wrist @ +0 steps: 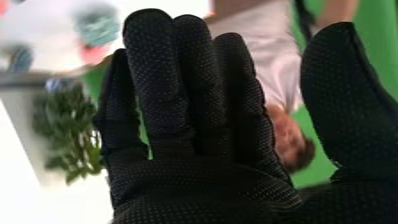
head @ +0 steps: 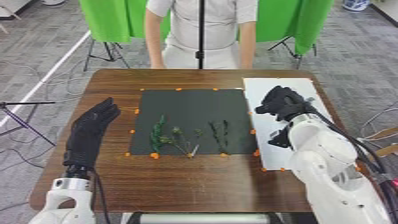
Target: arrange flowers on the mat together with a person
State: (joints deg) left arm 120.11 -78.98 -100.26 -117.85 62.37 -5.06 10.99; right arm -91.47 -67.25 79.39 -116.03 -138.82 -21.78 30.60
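- On the brown wooden worktop (head: 178,185), a square dark mat (head: 191,102) lay ringed with orange tape (head: 155,155), probably to keep it flat.
- The task's flowers rested on the mat's nearer half: a feathery green sprig (head: 158,133) at left, a branching sprig with pale stems (head: 185,145) in the middle, and thin dark stems (head: 225,134) to its right.
- They stood roughly upright in the layout, lower ends towards the robot, likely to read as one spray with room above for more.
- The black-gloved right hand (head: 284,102) was over the long white sheet (head: 258,90), its fingers straight, the thumb spread wide, holding nothing; that kept it off the stems.
- The black-gloved left hand (head: 89,125) was left of the mat, fingers extended and close together, empty, apparently waiting out of the way.
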